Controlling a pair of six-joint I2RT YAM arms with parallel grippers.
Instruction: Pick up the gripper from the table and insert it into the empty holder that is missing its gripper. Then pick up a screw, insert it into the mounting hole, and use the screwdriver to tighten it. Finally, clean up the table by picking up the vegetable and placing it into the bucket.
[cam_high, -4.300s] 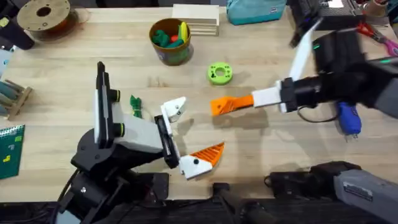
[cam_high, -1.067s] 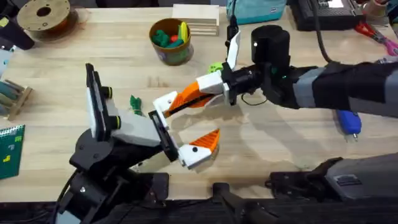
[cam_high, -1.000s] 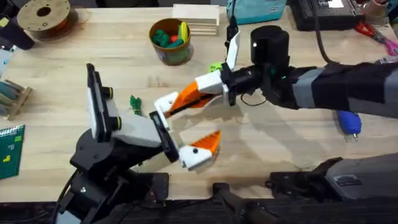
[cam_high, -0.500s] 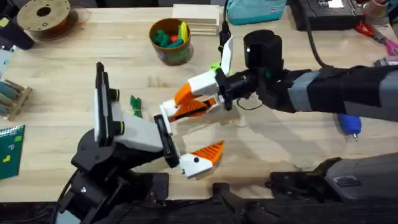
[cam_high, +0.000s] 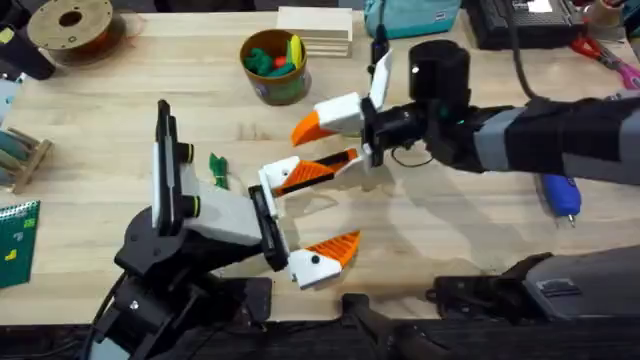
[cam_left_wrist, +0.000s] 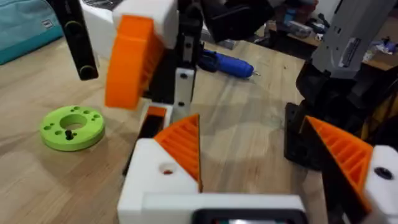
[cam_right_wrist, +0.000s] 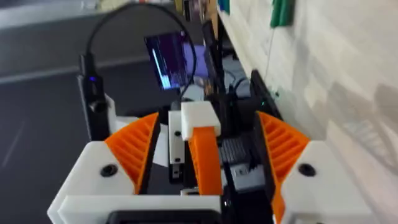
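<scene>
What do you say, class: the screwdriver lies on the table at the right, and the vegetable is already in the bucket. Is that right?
Not quite. The overhead view shows the vegetable lying on the table, apart from the bucket, not in it. The screwdriver does lie on the table at the right.

On the worktop (cam_high: 120, 110) are two claws, left (cam_high: 305, 218) and right (cam_high: 322, 145), four orange wedges, one screwdriver (cam_high: 561, 196), one bucket (cam_high: 274, 66), one green vegetable (cam_high: 217, 168) and one filament spool (cam_high: 72, 28).
</scene>
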